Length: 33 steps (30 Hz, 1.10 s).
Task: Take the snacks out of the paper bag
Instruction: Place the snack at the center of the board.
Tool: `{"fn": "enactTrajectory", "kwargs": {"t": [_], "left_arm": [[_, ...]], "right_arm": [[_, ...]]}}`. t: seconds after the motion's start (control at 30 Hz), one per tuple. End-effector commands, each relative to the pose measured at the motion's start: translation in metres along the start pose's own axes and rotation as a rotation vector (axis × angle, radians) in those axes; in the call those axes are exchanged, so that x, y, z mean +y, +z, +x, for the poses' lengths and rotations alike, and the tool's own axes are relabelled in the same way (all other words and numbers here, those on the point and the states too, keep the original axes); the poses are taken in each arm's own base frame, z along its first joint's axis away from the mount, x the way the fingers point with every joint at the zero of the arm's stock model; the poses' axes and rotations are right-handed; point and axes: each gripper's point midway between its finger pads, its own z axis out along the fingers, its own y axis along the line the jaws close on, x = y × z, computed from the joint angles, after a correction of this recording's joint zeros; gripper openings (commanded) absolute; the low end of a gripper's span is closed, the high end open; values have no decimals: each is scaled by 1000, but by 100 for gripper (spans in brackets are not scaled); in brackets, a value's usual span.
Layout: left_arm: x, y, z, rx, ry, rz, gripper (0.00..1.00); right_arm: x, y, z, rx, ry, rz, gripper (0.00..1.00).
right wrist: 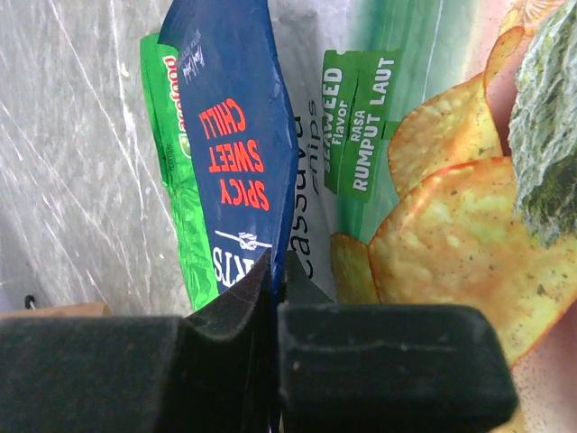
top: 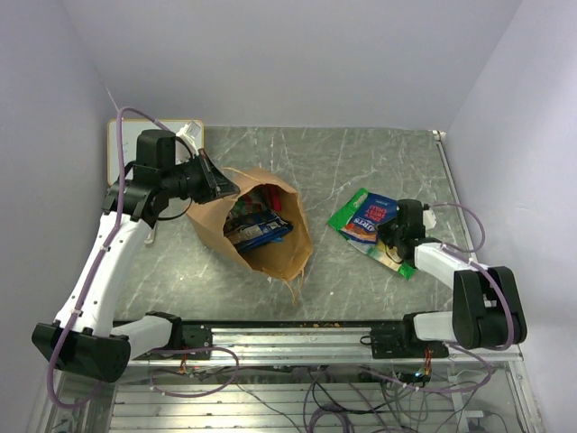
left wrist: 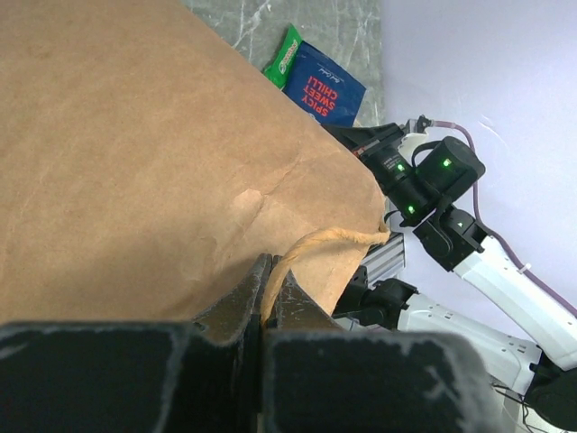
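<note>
The brown paper bag point(top: 270, 253) stands mid-table, mouth open to the camera, with several snack packets point(top: 257, 225) still inside. My left gripper point(top: 225, 187) is shut on the bag's twisted handle point(left wrist: 311, 244) at the bag's far left rim. My right gripper point(top: 389, 233) is shut on the edge of a blue snack packet point(right wrist: 236, 135), which rests over a green cassava chips packet point(right wrist: 433, 180) on the table right of the bag. Both packets also show in the top view: the blue one point(top: 370, 219) and the green one point(top: 347, 214).
A small white whiteboard point(top: 122, 144) lies at the table's far left corner. Walls close in the table on the left, back and right. A metal rail point(top: 297, 334) runs along the near edge.
</note>
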Motion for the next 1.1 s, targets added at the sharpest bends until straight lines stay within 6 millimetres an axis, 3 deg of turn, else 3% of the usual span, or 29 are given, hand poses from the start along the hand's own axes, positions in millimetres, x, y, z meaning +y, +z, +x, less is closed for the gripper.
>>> {"fn": "enactTrajectory", "kwargs": {"t": [0.0,0.27,0.5,0.73,1.07], "left_arm": [[-9,-2,-7,-33,37,40,7],[-9,3,-6,-18,35,54,7],[-12,-1,-10,-18,58,44,7],[-15,-4,-11,-29,63,48,7],[-21,-15,-13,-71,44,57,7]], "right_arm": [[13,7,-3,15,40,-38,0],[18,23,6,61,95,-55,0],[16,27,0,27,136,-28,0],[13,27,6,45,142,-31,7],[22,11,19,124,50,-108,32]]}}
